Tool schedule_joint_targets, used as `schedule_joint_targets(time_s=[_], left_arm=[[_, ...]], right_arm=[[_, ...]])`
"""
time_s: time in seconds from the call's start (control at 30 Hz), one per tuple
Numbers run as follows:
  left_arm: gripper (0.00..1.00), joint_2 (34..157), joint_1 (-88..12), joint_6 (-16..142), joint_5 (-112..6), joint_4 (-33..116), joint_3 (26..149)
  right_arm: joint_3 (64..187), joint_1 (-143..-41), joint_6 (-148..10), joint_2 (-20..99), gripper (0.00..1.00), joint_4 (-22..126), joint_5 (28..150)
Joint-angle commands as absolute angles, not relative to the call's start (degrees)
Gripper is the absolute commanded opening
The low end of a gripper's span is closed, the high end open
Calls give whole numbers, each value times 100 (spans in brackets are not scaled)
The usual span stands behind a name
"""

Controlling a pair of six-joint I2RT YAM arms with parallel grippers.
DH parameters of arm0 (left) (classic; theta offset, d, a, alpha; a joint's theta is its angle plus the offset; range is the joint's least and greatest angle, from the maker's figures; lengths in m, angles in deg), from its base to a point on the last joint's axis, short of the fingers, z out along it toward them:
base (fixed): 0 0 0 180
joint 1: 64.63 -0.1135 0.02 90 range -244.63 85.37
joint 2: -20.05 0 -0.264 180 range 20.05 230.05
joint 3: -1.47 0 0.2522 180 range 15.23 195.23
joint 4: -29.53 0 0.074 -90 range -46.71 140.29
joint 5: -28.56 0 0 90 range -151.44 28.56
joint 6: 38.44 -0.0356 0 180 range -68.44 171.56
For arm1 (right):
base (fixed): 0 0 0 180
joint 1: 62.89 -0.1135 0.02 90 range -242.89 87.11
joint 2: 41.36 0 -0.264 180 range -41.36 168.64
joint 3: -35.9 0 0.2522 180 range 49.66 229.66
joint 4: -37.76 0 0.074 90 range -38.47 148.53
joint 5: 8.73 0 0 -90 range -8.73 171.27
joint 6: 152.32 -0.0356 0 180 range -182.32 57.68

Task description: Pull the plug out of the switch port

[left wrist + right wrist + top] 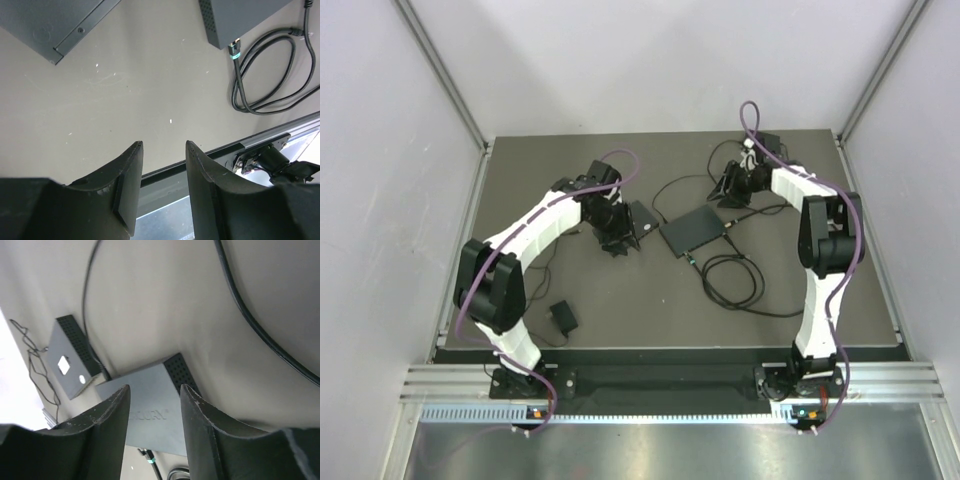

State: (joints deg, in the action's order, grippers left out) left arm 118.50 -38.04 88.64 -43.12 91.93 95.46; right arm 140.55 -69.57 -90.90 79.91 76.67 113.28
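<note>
You are lining up, not yet gripping. The plug (pixel 234 49) is sitting in the near edge of the switch (pixel 240 20), and its cable (pixel 236 80) is coiling just beside that edge. Your left gripper (pixel 164 145) is standing wide and empty to the left of the switch, well apart from the plug. Your right gripper (pixel 155 386) is hovering at the far side of the switch, jaws parted and holding nothing.

As I judge it, you are best off pinning the switch with one hand. Close the other on the plug's body rather than the cable, then draw straight out along the port, because a light box is likely to slide. I cannot tell whether a latch tab needs pressing.

The left wrist view is giving you the plug's teal collar against the switch face. The right wrist view is catching only a sliver of it, below the switch's lid. Only the top view is showing both arms around the switch, with a second box (pixel 45 22) to its left.
</note>
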Motion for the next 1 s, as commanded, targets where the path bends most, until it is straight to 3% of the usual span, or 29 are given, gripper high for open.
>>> schedule_joint_targets(time_s=[0.0, 0.33, 0.57, 0.77, 0.97], left_arm=[[44, 11541, -3774, 8962, -4360, 9093, 9433], [44, 11602, -3756, 9024, -4299, 8961, 9424], [44, 12234, -3625, 8953, -4132, 8979, 10100], [43, 13025, -3335, 8944, -3851, 9005, 10795], [41, 13860, -3194, 9050, -3429, 8944, 11463]], right_arm=[[14195, -7115, -8861, 7975, 44, 7780, 11177], [13308, -7274, -9035, 7677, 34, 7588, 11281], [12235, -7546, -9308, 7106, 29, 7087, 11616], [11856, -7625, -9151, 6508, 37, 7322, 11634], [11585, -7476, -8421, 5805, 48, 7929, 10641]])
